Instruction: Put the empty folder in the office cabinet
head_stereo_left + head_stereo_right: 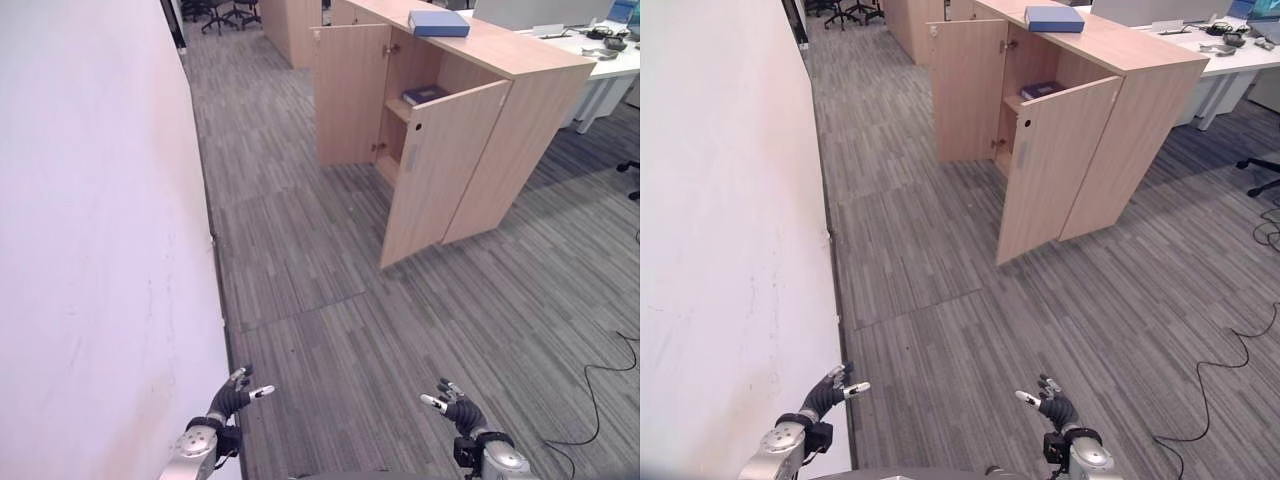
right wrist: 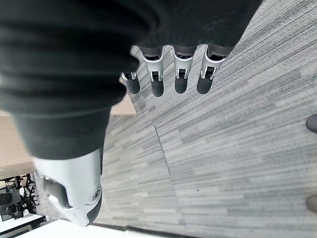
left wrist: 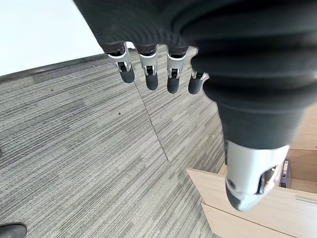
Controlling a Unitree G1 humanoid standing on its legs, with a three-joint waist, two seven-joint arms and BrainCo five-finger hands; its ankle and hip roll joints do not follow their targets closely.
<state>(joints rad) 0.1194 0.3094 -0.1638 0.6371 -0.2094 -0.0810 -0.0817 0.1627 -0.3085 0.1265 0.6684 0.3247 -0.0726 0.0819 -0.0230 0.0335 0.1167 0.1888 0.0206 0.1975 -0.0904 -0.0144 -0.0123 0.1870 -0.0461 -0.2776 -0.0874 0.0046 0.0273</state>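
**Both hands empty, folder on the cabinet top**

Nearest you, low in the head views, your left hand point(image 1: 238, 392) and right hand point(image 1: 452, 404) hang over the grey carpet floor point(image 1: 330, 330), fingers loosely spread and holding nothing; each wrist view shows its own fingers straight over bare carpet. No writing can be read anywhere. Well ahead stands the wooden office cabinet point(image 1: 520, 120), both doors point(image 1: 435, 175) swung open. A blue folder point(image 1: 439, 23) lies flat on its top, closed, with a pale edge. Another dark blue item point(image 1: 424, 95) rests on the inner shelf. Your left wrist view catches a corner of the cabinet point(image 3: 247, 203). A white wall point(image 1: 100, 240) runs along your left.
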